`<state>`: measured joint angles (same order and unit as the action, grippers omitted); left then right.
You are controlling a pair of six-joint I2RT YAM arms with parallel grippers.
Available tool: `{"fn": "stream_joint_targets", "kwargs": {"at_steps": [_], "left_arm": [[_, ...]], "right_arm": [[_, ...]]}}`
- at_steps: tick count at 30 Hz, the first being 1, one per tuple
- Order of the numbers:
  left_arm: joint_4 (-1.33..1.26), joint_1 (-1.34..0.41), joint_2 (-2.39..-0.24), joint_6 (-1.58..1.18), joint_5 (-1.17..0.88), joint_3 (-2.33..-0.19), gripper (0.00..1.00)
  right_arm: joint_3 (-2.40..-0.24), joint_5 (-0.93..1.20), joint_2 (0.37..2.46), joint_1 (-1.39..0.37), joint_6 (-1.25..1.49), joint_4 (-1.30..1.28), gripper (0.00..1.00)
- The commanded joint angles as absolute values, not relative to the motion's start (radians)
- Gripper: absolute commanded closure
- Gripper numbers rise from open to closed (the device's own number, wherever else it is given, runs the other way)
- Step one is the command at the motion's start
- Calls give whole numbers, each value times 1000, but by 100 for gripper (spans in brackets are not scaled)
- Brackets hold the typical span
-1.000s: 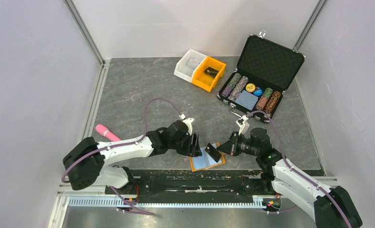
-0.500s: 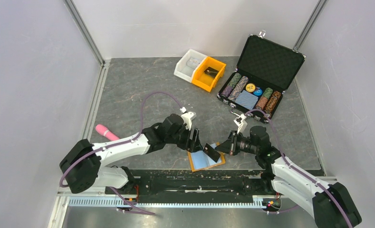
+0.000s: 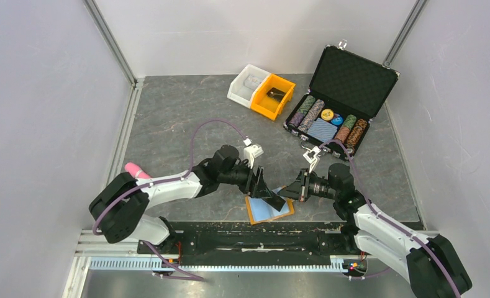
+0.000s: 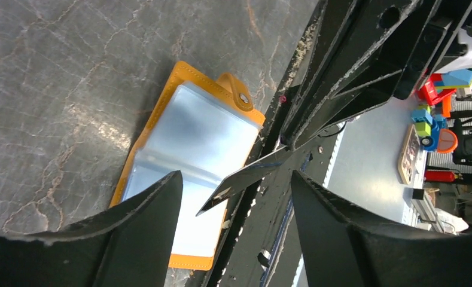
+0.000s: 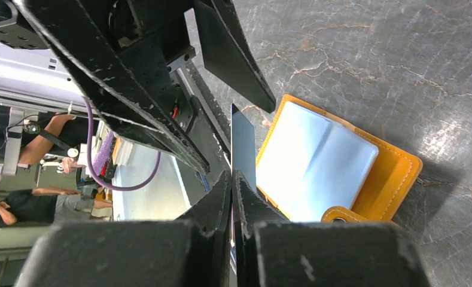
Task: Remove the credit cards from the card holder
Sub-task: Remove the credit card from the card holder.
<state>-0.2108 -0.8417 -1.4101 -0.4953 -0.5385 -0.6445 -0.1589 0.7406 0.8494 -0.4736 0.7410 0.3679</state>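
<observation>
Nearest to us, the card holder (image 3: 268,211) lies spread open on the grey table (image 3: 167,124) by its near edge, orange border up and pale blue sleeves showing. From above, the two grippers cover part of its far end. We cannot make out whether any cards sit under the glossy sleeves.

Just above it, the right gripper (image 5: 232,176) has its fingers pressed together on a dark card (image 5: 243,143). That wrist camera sees the card edge-on, as a thin blade. Its face and print are hidden from us there.

The left gripper (image 4: 234,179) faces it with its fingers spread wide, one to each side of the card's free end. In its wrist view we see a gap on both sides, so neither finger seems to touch the card. From above, the card stands out dark against the pale blue sleeves, between the grippers.

Farther back, a pink object (image 3: 133,169) is half hidden behind the left arm. At the far side stand a white bin (image 3: 247,85), an orange bin (image 3: 272,96) holding something dark, and an open black case (image 3: 341,93) of chips.
</observation>
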Motion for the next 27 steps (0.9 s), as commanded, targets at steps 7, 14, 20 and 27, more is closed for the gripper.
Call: {"fn": "stream_joint_targets", "kwargs": {"at_steps": [7,14,20,27], "left_arm": [[-422,-839,-1358,-610,-606,-556,75],[-438,-835,-1284,-720,-539,-531,98],[-426,-828,-1194,-774,-525,-546,98],[-416,-828,-1085,-824,-506,-535,98]], "right_arm": [[-175,782,851,-468,746,445,100],[-193,737,801,-438,730,440,77],[-201,719,725,-410,699,451,49],[-173,763,701,-371,744,526,44]]}}
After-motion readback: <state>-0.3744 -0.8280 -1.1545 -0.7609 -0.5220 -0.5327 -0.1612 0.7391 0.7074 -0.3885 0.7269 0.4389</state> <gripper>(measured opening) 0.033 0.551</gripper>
